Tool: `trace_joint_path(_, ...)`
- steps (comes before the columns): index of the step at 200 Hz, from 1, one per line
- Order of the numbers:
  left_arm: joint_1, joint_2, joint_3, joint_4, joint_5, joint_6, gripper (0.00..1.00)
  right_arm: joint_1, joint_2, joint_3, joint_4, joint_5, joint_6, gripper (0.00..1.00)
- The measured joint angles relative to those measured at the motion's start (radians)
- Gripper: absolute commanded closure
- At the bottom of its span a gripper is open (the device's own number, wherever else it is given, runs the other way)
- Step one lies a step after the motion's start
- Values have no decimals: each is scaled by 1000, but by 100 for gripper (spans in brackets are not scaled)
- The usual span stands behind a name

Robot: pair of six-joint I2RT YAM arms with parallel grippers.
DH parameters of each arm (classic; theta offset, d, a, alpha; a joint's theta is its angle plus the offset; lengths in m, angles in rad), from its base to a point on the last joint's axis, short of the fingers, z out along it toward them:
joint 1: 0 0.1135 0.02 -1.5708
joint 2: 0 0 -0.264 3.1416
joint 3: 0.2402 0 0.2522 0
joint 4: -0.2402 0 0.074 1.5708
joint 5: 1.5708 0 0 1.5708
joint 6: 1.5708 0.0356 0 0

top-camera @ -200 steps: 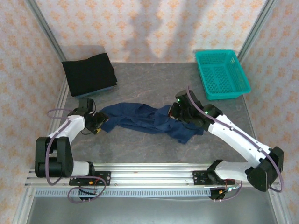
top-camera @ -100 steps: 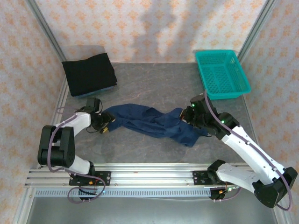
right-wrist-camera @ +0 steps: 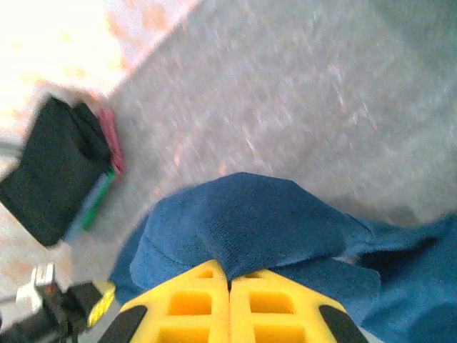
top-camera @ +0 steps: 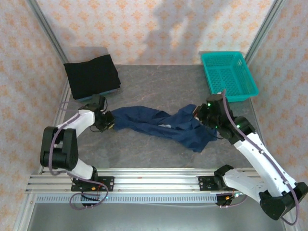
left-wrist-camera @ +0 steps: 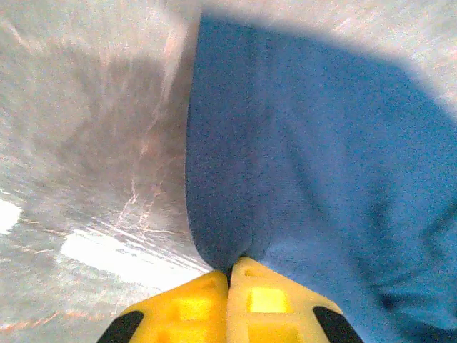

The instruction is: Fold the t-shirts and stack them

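The navy t-shirt point(top-camera: 154, 124) lies bunched along the desk point(top-camera: 159, 86), long axis running left to right. Your left jaws are pinched shut on its left end, your right jaws on its right. The folded black t-shirt point(top-camera: 92, 76) sits far left.

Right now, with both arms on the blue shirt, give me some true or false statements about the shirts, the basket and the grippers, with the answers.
1. The left gripper is shut on the navy t-shirt. True.
2. The teal basket sits at the far right corner of the table. True.
3. The right gripper hangs open over the teal basket. False: it is shut on the navy t-shirt's other end.
4. The navy t-shirt lies folded in the teal basket. False: it stretches unfolded between the two grippers, outside the basket.
5. The black t-shirt lies folded at the far left corner. True.
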Motion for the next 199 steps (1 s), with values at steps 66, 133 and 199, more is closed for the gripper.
trace_joint_path(66,62,-219,380,-126,-41,72,100,-267,65,196,216,-110,65,100)
trace_joint_path(133,73,-211,731,-246,-19,75,100,-288,125,372,246,-218,93,100)
trace_joint_path(199,73,-72,1044,-175,49,45,100,-307,296,847,183,-230,-71,100)
